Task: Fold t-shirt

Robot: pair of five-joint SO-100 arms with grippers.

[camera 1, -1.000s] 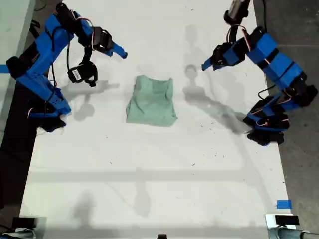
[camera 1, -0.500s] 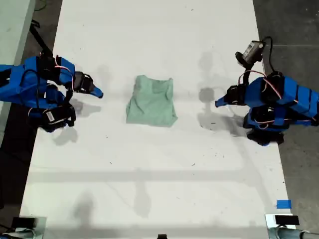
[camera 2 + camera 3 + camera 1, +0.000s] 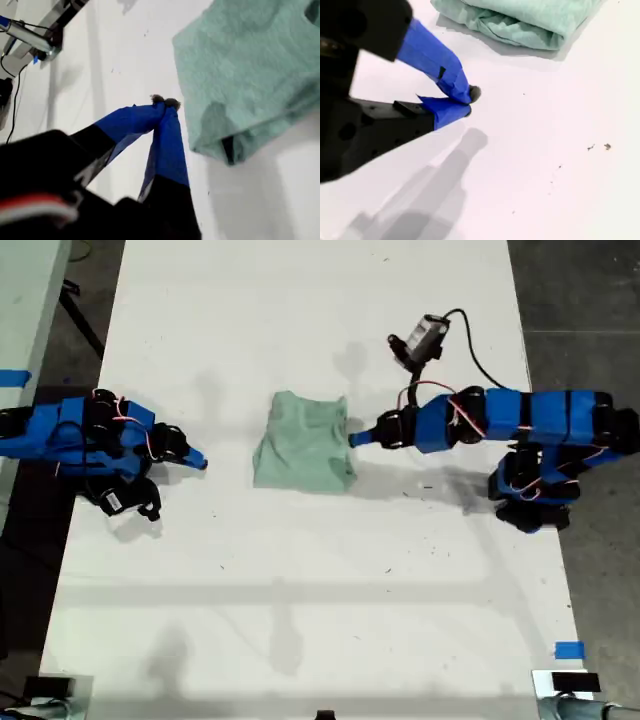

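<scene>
There is one t-shirt (image 3: 303, 443). It is pale green and plain, and it lies folded in a small, lumpy bundle on the white table (image 3: 300, 590). It sits flat and nothing holds it. I can see no words or pictures on its cloth. There are two blue arms, one on each side of the t-shirt, and each has one gripper. My first gripper (image 3: 352, 438) is at the t-shirt's edge on the exterior view's right. It hovers well above the table there and does not touch the cloth. In the first wrist view the two blue fingertips (image 3: 170, 107) are pressed together with nothing between them, and the t-shirt's corner is just beside them. A small grey camera (image 3: 425, 337) with a black wire sticks up from this arm, past the t-shirt on the exterior view's right. My second gripper (image 3: 201, 462) is on the t-shirt's other side, on the exterior view's left, well apart from the cloth. Its tips meet too and it holds nothing. A white tag (image 3: 113, 502) hangs under this arm, but its marks are too small to read. There are two bits of blue tape, both far from the t-shirt: one (image 3: 568, 650) near the table's corner on the exterior view's lower right, and one (image 3: 12, 377) off the table on the exterior view's left.
</scene>
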